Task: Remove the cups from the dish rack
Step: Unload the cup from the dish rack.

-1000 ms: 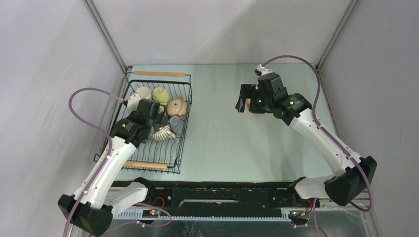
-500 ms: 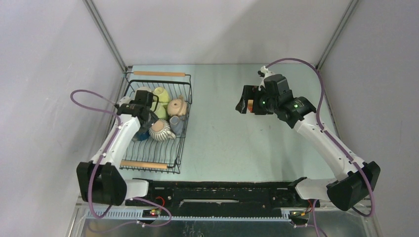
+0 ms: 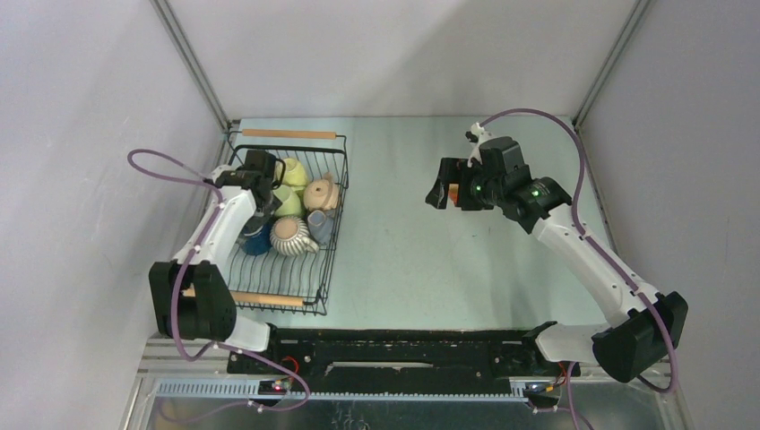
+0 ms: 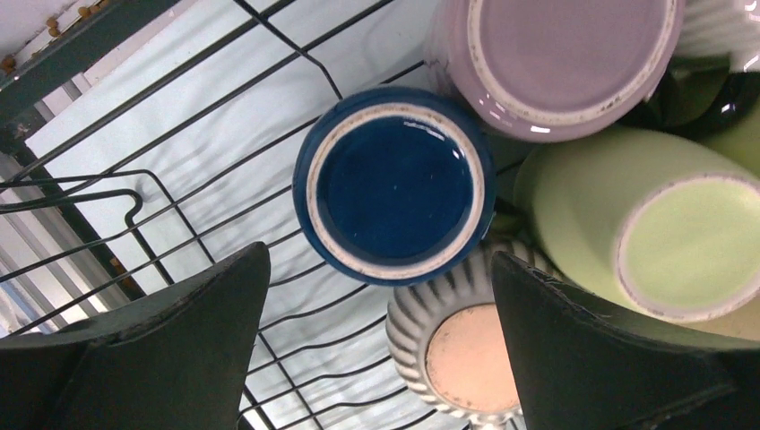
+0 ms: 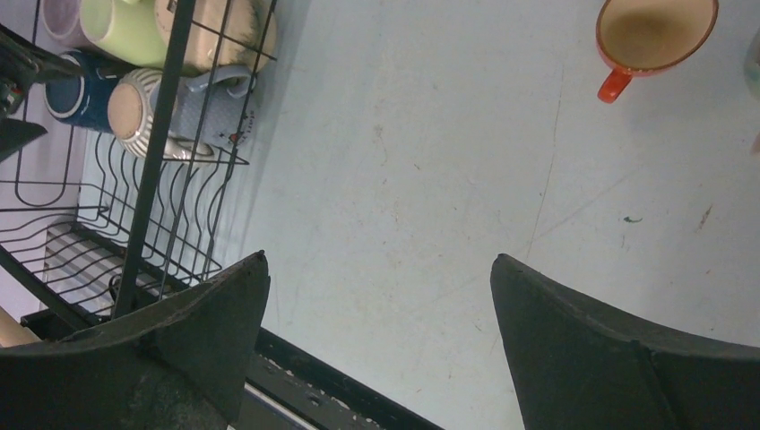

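Overhead view of a pale table [image 3: 403,260]. At 9 o'clock on the table, the dish rack [image 3: 278,273], black wire, a wooden rod [image 3: 289,133] across its far end. Bunched in its far half, the cups [image 3: 291,202]: among them a yellow-green cup [image 3: 291,170], tan cup [image 3: 320,193], grey-blue cup [image 3: 319,224], ribbed cream cup [image 3: 289,235] and dark blue cup [image 3: 255,242].

Above the rack's left side, the left gripper [image 3: 262,184], fingers spread wide apart, nothing between them. From its wrist camera: dark blue cup upside down, round foot facing the lens, straight ahead of the gap and just toward 12 o'clock from the midpoint between the fingertips. Long axis roughly in line with the approach, so probably a pinch across the round wall. Crowded at 1 o'clock by a lilac-footed cup [image 4: 560,54], at 3 o'clock by the yellow-green cup, at 5 o'clock by the ribbed cream cup; bare wire only toward 9 o'clock. Likely tight room for the right-hand finger.

Out at 3 o'clock from the rack, well apart from it, the right gripper [image 3: 445,190], likewise spread wide and empty over the table. At 1 o'clock in its wrist view, an orange cup [image 5: 654,31] upright on the table, outside the rack. Left arm plainly the nearer to the racked cups.
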Available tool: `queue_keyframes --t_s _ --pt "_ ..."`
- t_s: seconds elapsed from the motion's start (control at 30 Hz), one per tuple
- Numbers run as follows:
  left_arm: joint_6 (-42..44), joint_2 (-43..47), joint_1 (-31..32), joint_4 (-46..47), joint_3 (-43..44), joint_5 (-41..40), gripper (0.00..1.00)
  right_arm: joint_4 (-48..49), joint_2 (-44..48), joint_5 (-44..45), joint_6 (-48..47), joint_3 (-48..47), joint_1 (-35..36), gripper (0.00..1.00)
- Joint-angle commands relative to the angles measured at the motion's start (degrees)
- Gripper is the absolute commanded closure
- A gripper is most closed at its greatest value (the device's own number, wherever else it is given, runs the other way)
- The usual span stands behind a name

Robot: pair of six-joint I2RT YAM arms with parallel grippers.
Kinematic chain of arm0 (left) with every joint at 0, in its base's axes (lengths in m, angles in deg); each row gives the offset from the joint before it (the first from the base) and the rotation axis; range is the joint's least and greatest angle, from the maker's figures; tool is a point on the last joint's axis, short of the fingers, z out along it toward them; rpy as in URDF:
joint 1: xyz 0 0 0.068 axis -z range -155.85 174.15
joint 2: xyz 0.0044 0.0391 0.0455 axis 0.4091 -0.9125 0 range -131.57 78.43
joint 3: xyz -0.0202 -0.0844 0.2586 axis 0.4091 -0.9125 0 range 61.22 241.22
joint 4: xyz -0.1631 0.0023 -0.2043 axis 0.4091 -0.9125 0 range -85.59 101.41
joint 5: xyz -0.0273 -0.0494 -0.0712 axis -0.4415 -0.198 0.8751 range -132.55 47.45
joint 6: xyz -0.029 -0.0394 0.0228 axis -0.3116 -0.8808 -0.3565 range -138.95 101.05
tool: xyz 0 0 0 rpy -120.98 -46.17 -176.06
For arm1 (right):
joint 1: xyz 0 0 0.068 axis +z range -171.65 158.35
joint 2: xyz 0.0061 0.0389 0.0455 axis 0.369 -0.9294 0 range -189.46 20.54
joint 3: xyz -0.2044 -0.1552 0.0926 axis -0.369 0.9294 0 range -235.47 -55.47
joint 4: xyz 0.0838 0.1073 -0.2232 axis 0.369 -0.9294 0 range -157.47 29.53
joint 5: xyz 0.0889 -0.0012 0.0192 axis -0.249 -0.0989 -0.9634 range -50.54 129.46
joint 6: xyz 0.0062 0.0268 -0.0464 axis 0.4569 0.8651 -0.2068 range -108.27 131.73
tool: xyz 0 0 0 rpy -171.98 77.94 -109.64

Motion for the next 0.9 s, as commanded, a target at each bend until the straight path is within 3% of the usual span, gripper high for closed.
queue_keyframes --t_s 0.0,0.87 --pt "-2.08 -2.62 -1.14 0.30 5.04 -3.36 0.00 2.38 1.18 -1.93 -1.27 0.85 -0.54 0.00" --pt "-0.43 -12.58 -6.54 2.99 5.80 -0.71 0.00 3.39 -0.06 -3.87 -1.36 1.53 -0.62 0.01"
